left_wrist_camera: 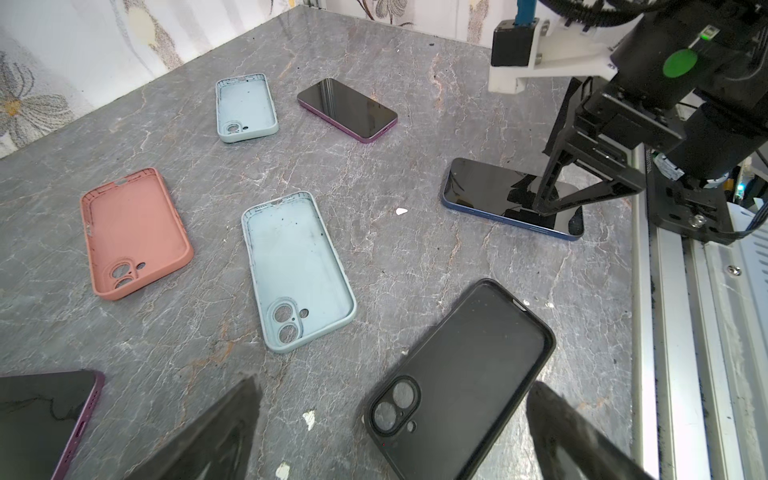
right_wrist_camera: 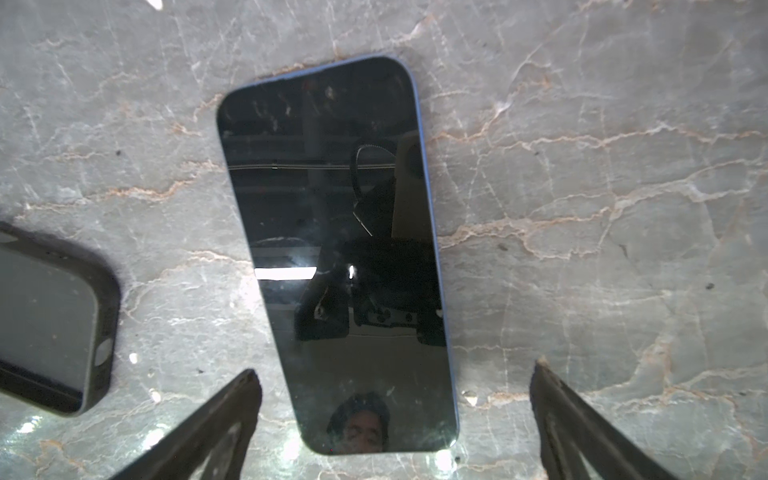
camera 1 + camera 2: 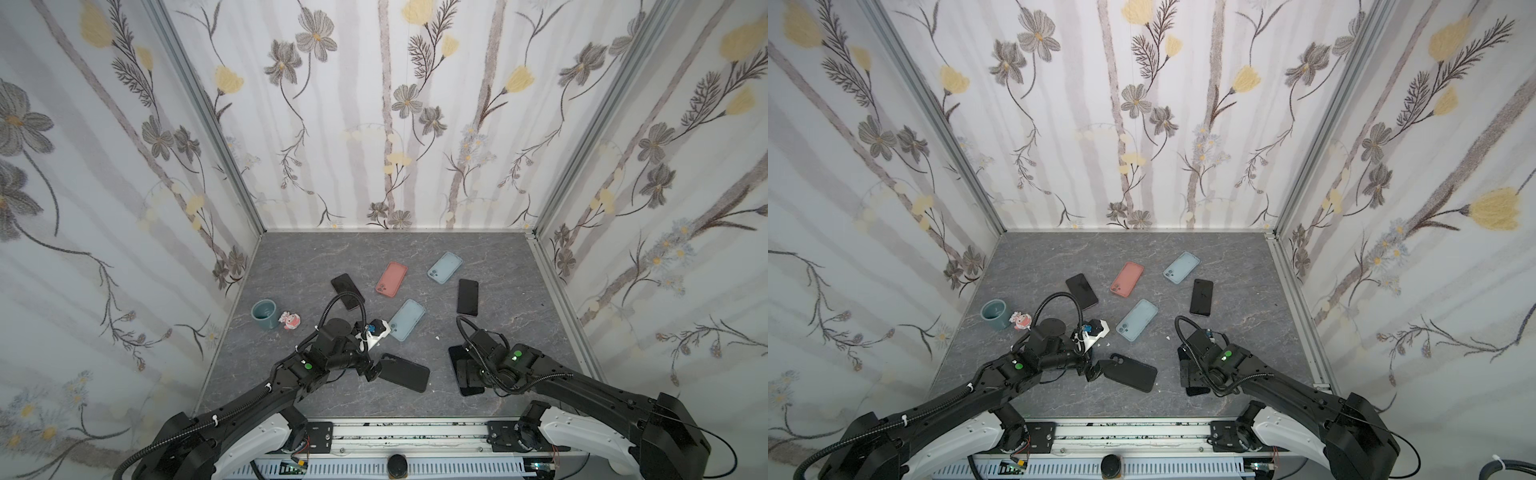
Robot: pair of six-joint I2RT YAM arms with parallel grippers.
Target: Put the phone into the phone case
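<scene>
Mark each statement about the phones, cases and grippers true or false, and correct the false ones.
1. The pink case lies empty. True.
2. The right gripper is shut on a phone. False: the right gripper is open; the blue phone lies flat, ungripped.
3. There are two light blue cases. True.
4. The black case holds a phone. False: the black case is empty.
5. The left gripper is open. True.

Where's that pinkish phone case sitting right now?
In both top views the pink case lies toward the back of the table, between a dark phone on its left and the farther light blue case on its right.
</scene>
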